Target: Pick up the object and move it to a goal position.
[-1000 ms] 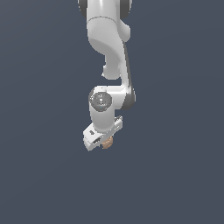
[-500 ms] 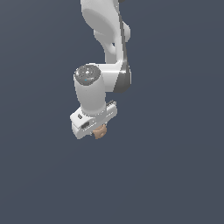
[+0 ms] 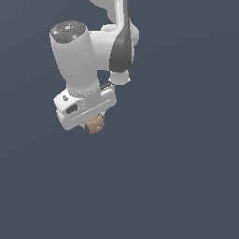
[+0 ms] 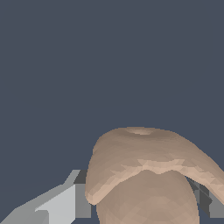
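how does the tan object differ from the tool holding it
Colour: the object is tan-brown, the tool white with grey parts. Shape: the object is lumpy and rounded, the tool blocky and straight-edged. Size: the object is much narrower than the tool's body. Both look matte against the plain dark background.

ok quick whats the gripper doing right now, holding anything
Gripper: shut on the tan-brown blob, which sits between its fingers in the wrist view.

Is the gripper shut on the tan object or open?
Shut on it: the tan object sits between the jaws of the gripper; fingers flank it.
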Robot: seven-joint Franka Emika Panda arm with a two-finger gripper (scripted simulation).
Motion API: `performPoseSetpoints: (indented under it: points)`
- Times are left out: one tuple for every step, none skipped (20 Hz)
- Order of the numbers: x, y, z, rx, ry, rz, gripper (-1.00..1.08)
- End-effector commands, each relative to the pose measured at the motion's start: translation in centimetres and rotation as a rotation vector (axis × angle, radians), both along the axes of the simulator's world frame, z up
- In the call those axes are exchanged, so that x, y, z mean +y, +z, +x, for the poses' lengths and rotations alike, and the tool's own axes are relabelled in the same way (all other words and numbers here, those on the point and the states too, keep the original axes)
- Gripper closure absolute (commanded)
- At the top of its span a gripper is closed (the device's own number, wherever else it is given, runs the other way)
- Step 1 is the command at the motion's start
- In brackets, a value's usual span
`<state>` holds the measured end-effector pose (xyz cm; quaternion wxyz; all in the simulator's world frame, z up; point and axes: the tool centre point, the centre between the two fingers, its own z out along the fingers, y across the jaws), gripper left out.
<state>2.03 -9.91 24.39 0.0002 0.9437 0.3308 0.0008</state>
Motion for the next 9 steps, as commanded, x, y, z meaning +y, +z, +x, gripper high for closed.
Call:
performPoseSetpoints:
  points:
    - [-0.6,1.6,-0.3,0.001,0.001,0.001,1.08]
    - [-0.8,2.1,-0.4,0.001,0.001,0.001,1.08]
    - [-0.9,2.5,-0.4,0.001,0.001,0.001,1.08]
    - [-1.1,2.9,-0.4,0.001,0.001,0.001,1.08]
    - [-1.2,3.1,-0.5,0.001,0.001,0.001,1.08]
    - [-1.2,3.4,-0.5,0.001,0.001,0.001,1.08]
    - [-1.3,3.5,-0.5,0.001,0.001,0.001,1.08]
    - [-1.3,3.6,-0.5,0.001,0.001,0.001,1.08]
    - [-1.4,3.6,-0.5,0.001,0.001,0.001,1.08]
